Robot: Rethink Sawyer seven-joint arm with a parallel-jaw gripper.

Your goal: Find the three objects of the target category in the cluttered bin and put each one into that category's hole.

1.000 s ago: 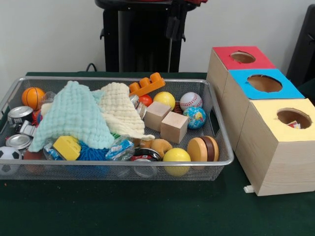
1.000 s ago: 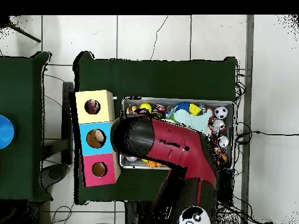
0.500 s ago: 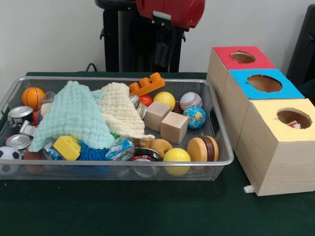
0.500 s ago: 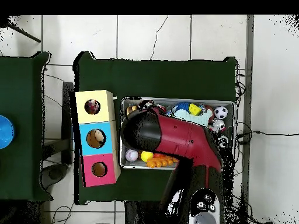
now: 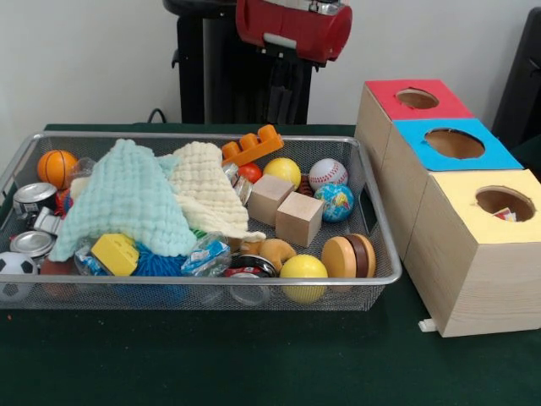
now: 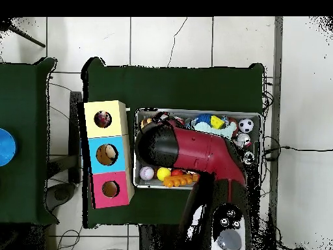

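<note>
1. The bin (image 5: 370, 222) of silver wire mesh sits on the green desk (image 5: 254, 355), to the left in the front view, with three wooden boxes in a row just beside its right end.
2. The arm (image 5: 292, 27) shows its red and black end at the top of the front view, high above the far rim of the bin; in the overhead view it (image 6: 195, 151) covers the middle of the bin.
3. The claw itself is among the dark parts under the red housing, and it is closed.
4. The hole (image 5: 505, 203) is in the yellow-topped box (image 5: 473, 279), the nearest of the three in the front view.
5. A bit of spotted cloth (image 5: 505, 215) with red on it shows inside that hole.
6. No other spotted cloth shows in the bin from the front.
7. A mint-green cloth (image 5: 127, 203) lies heaped over the left part of the bin's contents, with a cream cloth (image 5: 207, 190) touching its right side.
8. Two wooden cubes (image 5: 286, 209) stand right of the cream cloth.
9. A yellow ball (image 5: 303, 269) rests against the near rim.
</note>
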